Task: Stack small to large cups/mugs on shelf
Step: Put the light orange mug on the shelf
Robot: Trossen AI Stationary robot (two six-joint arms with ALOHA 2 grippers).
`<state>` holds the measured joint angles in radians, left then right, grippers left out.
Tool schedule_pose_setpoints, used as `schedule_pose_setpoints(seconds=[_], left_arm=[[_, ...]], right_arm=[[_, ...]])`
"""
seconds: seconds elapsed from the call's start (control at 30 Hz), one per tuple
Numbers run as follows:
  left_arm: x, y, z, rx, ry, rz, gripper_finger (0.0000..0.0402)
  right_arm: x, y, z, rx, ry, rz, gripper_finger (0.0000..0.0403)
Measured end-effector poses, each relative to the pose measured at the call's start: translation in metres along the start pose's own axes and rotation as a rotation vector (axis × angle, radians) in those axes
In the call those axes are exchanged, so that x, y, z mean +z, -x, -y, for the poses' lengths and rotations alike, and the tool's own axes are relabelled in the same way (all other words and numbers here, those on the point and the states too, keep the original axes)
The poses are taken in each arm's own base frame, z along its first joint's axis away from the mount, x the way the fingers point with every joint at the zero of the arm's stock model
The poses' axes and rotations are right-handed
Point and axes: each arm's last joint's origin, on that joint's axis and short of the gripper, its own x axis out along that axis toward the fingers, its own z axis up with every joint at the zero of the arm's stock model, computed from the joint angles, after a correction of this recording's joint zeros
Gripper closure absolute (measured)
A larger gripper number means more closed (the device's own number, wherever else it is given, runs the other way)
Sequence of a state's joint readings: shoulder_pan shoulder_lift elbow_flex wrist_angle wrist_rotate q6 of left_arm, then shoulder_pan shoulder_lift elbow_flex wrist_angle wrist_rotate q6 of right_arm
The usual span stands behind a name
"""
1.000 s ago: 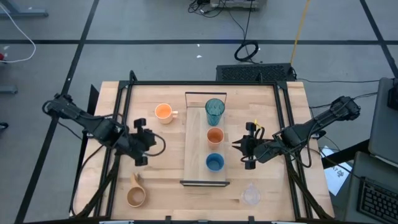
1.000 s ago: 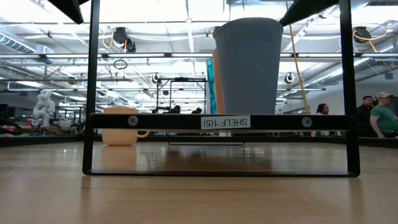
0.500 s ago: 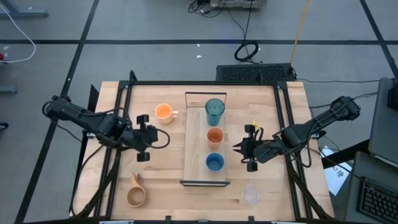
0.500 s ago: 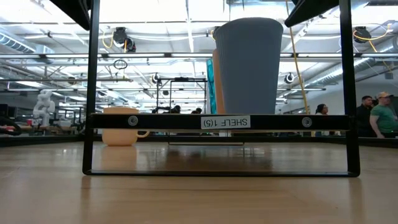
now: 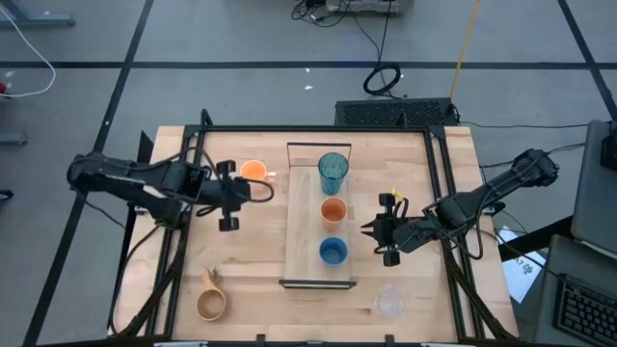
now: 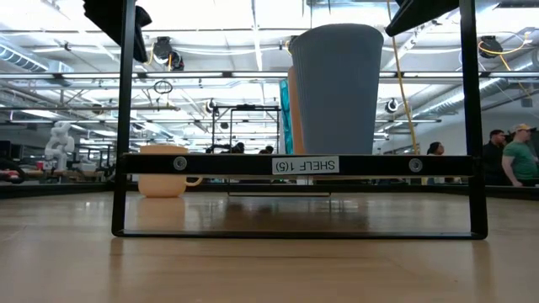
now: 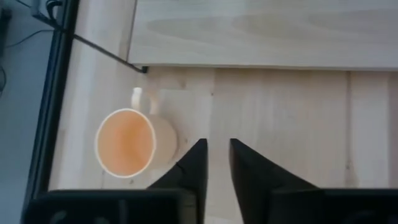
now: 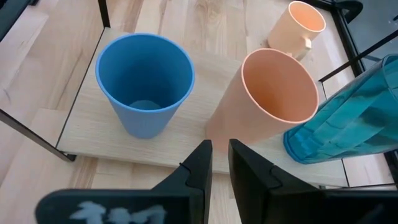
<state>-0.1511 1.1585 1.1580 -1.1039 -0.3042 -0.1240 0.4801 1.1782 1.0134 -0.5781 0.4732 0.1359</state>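
Left tool (image 5: 253, 193), prongs slightly apart and empty, sits just beside the orange handled mug (image 5: 254, 173) near the worktop's (image 5: 424, 164) far edge, we think lining up its grab for the mug; right tool (image 5: 371, 231) waits closed.

Pale wood shelf (image 5: 307, 207) carries a teal see-through tumbler (image 5: 333, 172), an orange cup (image 5: 333, 210) and a blue cup (image 5: 333, 252). Orange mug (image 5: 254, 173) upper left; tan mug (image 5: 211, 303) lower left.
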Motion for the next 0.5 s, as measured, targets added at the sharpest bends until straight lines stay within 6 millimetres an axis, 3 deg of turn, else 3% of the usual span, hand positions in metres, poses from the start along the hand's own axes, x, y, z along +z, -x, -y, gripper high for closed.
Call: schedule_pose_setpoints(seconds=[0.23,0.5], left_arm=[[0.001,-0.003,-0.012,0.029,-0.006,-0.014,0.0273],[-0.001,-0.007,-0.027,0.041,0.029,-0.043,0.0263]], right_arm=[[0.000,0.000,0.000,0.000,-0.001,0.000,0.0361],[0.000,0.000,0.000,0.000,-0.001,0.000,0.0361]])
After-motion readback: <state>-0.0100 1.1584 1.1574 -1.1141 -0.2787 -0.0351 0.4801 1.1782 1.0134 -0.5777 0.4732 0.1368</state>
